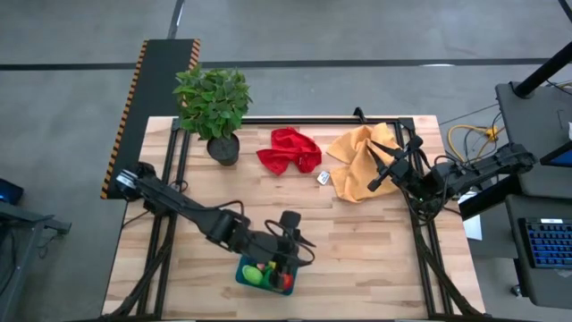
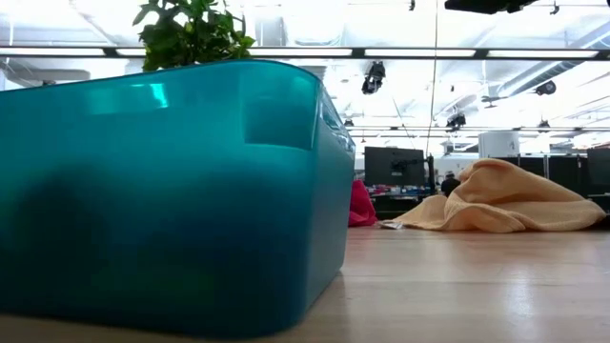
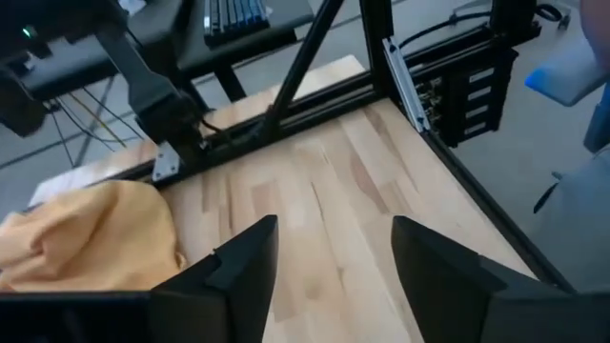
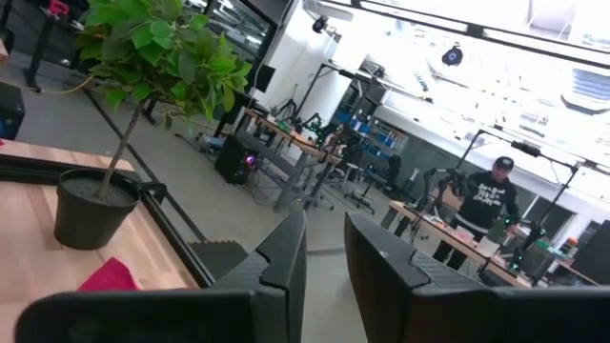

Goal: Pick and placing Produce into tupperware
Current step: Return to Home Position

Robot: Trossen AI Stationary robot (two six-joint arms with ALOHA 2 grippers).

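We judge homing is due: left gripper (image 3: 334,225), fingers about half open and empty, should lift off the tupperware (image 2: 172,191) holding produce (image 1: 268,273); right gripper (image 4: 325,217) waits at the table's right side, narrow and empty.

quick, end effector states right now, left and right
left end effector: about half open, holding nothing
right end effector: open by a narrow gap, holding nothing

We see the table (image 1: 357,237) as pale wood in glued strips, smooth with a soft sheen. The tupperware (image 2: 172,191) is teal plastic, glossy and half see-through. The yellow cloth (image 2: 505,205) and red cloth (image 1: 288,150) are soft, matt, crumpled fabric. The frame strut (image 3: 303,59) looks like black matt metal. The left gripper (image 3: 334,243) has fingers (image 3: 238,276) of dark matt plastic.
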